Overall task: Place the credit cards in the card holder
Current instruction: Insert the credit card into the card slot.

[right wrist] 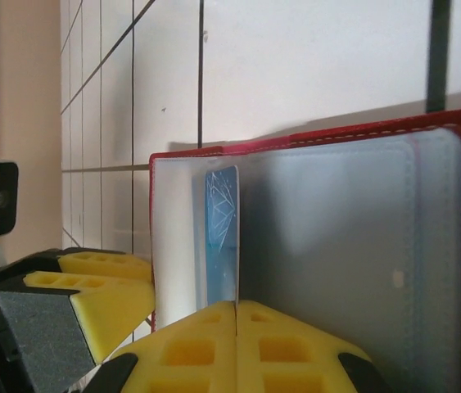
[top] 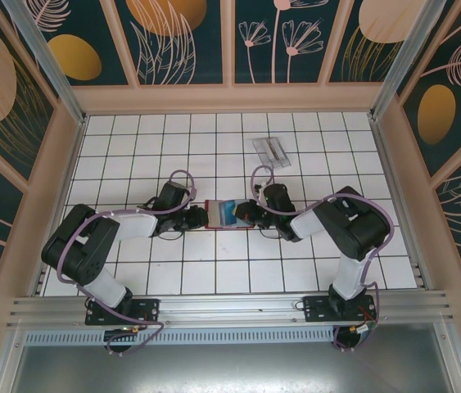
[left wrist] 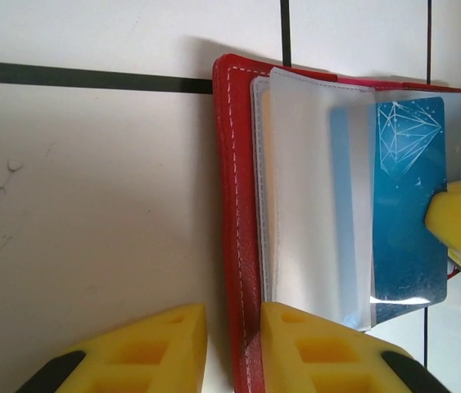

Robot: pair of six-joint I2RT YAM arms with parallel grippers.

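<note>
Tiles of white cover the table [top: 214,270], and we find the card holder [top: 228,214] lying open near its middle, well apart from all four edges. Our left gripper [top: 201,218] sits at the holder's left edge and our right gripper [top: 250,215] at its right edge, so the room on those two sides is taken up by the arms. Toward the far and near edges of the table, the tiles beside the holder lie bare. A clear case [top: 273,151] rests toward the far edge, right of centre, well apart from the holder.

From the left wrist we see the holder's red stitched border and the grey see-through pockets inside it. The left gripper [left wrist: 232,315] stands with a narrow gap. One finger is over bare tile just outside the border, the other is over the holder, and the border runs into the gap between them. Whether either finger presses on the holder we cannot tell. The teal card [left wrist: 406,205] lies partly under a pocket flap with its outer part bare, and a yellow finger [left wrist: 459,225] of the right gripper touches its outer edge.

From the right wrist, the right gripper [right wrist: 237,309] is closed on the teal card [right wrist: 222,237]. We see the card almost edge-on, its near edge pinched between the two yellow fingers and the rest reaching in over the holder's grey lining.
</note>
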